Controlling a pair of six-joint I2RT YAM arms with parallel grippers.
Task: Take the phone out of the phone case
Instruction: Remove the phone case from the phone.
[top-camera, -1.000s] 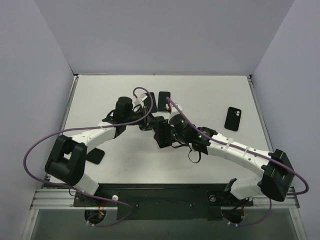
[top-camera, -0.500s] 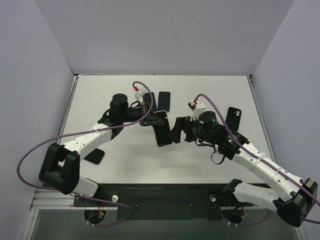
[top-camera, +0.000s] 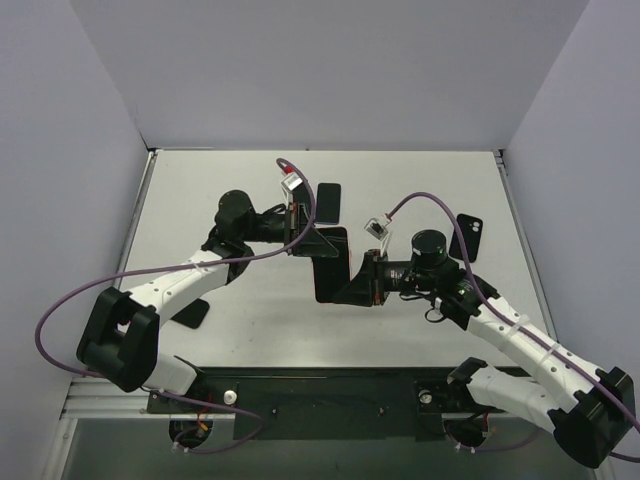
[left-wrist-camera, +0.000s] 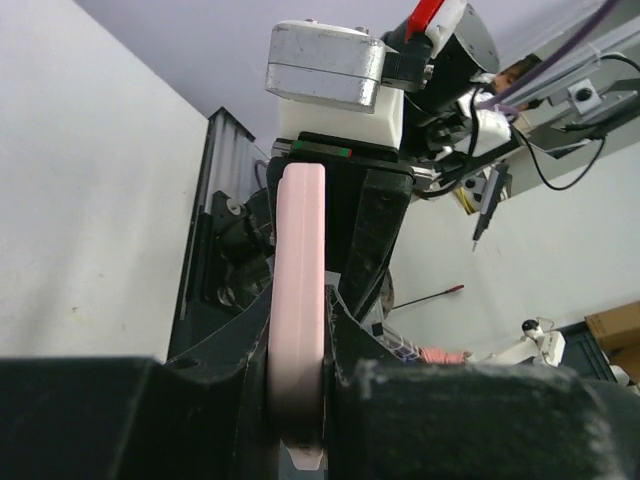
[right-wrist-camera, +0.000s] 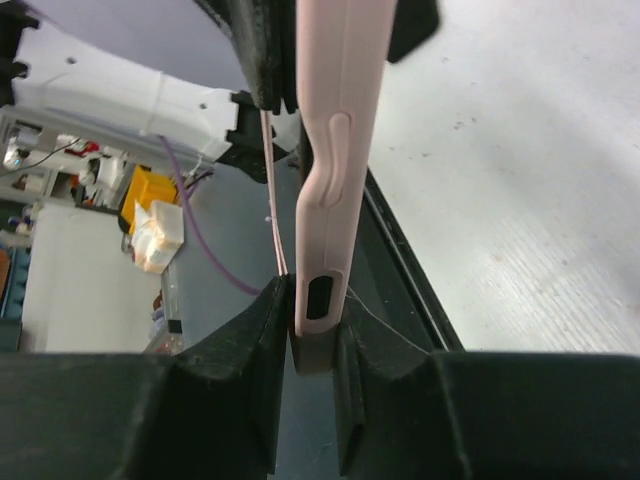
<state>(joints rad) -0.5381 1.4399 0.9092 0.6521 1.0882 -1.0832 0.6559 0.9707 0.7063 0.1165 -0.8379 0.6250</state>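
Now, from above, the right jaws, standing off a moment ago, have swung in and shut on the near end of the dark phone (top-camera: 330, 268), held above the middle of the white bench (top-camera: 200, 200). Left wrist: left jaws clamp its pale pink plastic case (left-wrist-camera: 298, 300) edge-on. Right wrist: right jaws pinch the port end, so peeling can likely begin.
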